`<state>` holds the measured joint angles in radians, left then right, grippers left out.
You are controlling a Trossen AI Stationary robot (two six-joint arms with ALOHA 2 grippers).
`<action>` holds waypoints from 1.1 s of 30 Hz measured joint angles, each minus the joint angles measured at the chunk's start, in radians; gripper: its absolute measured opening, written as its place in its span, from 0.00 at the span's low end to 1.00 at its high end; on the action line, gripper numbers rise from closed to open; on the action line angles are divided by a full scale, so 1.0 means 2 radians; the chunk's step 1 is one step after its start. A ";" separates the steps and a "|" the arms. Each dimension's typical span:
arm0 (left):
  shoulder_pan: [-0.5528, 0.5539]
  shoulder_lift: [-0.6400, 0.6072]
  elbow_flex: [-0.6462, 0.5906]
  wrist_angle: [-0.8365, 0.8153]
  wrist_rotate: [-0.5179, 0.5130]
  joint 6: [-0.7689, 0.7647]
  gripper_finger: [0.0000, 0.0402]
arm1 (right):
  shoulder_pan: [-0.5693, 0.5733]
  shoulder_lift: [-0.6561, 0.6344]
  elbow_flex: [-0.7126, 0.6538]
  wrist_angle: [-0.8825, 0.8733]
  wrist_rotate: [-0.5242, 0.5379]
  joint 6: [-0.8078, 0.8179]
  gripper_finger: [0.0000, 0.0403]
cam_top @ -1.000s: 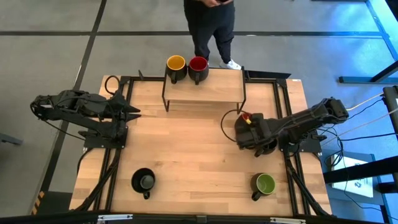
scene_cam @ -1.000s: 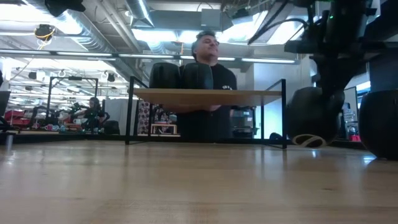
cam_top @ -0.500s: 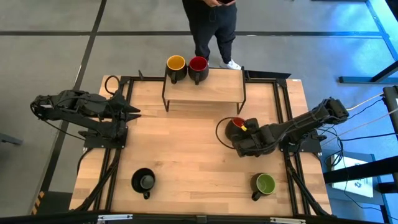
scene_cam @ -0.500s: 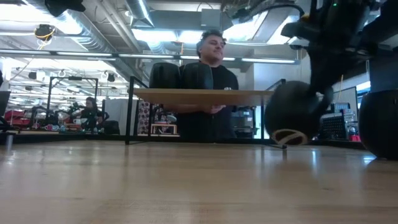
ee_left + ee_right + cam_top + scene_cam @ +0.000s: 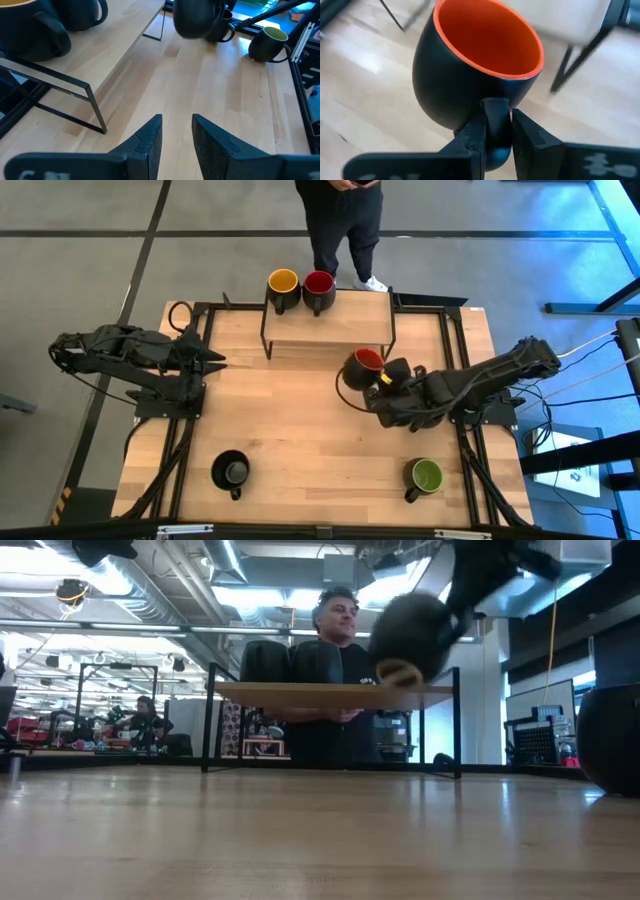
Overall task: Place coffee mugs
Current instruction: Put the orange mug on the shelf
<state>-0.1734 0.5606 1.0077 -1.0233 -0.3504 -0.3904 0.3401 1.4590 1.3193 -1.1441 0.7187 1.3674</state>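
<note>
A: Mugs first: how many are placed?

B: 2 stand on the shelf (image 5: 330, 320) at its left end, the yellow mug (image 5: 283, 283) and the red mug (image 5: 318, 283), touching. The right pincer (image 5: 495, 131) has its fingers clamped on the handle of the orange mug (image 5: 363, 367), held off the tabletop (image 5: 300, 430) just in front of the shelf's right end.

A: And what's left?

B: By my count, 3 more on the tabletop: the black mug (image 5: 231, 471) near the front left, the green mug (image 5: 426, 475) near the front right and another dark mug behind it, by the right arm.

A: Room to set this one down?

B: Most of the shelf right of the red mug is bare. I'd watch the shelf's front edge and right leg.

A: The left pincer (image 5: 176, 136)?

B: Parked at the left edge, fingers slightly apart, gripping nothing.
</note>
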 joint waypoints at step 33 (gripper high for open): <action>0.000 0.000 0.000 0.007 0.000 -0.002 0.25 | -0.227 0.170 0.312 -0.133 0.054 -0.216 0.07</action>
<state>-0.1737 0.5602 1.0077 -1.0084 -0.3508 -0.3935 -0.1141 1.7994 1.9441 -1.4099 0.8266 0.9349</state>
